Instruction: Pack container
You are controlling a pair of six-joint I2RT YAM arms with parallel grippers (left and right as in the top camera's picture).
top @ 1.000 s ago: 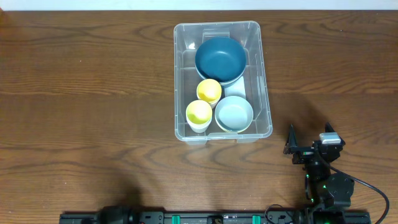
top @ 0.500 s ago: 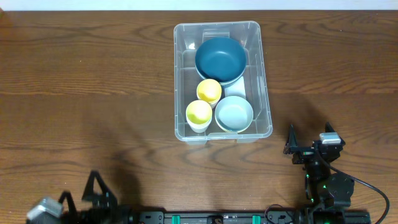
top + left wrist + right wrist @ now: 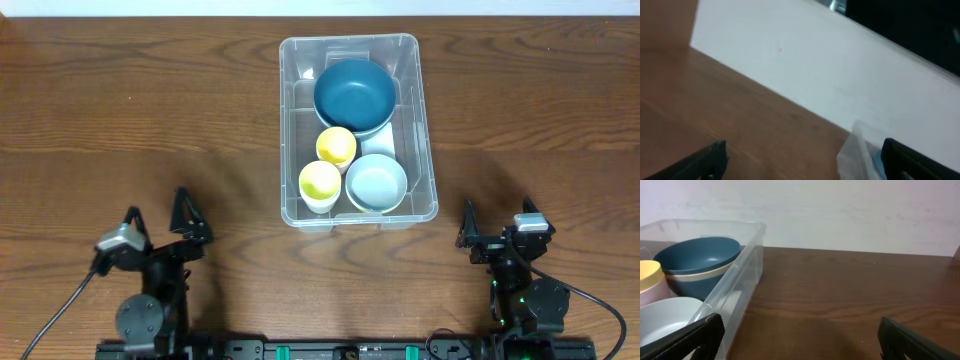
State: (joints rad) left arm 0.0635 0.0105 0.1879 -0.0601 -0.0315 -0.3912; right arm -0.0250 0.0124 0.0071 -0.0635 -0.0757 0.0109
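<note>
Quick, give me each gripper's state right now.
Left gripper: open, holding nothing.
Right gripper: open, holding nothing.

Overhead: high above the table (image 3: 120, 100), looking straight down; left pincer (image 3: 158, 207) and right pincer (image 3: 497, 212) low in frame, bin (image 3: 427, 150) ahead of both.
Left wrist: low behind its pincer, tilted, facing ahead to the wall (image 3: 815, 65); bin corner ahead-right.
Right wrist: low, level, facing ahead; bin close, ahead-left.
Shared: bin in all three views; wall in both wrist views.

Left wrist view blurry; container (image 3: 856, 149) cut off at btm edge.
</note>
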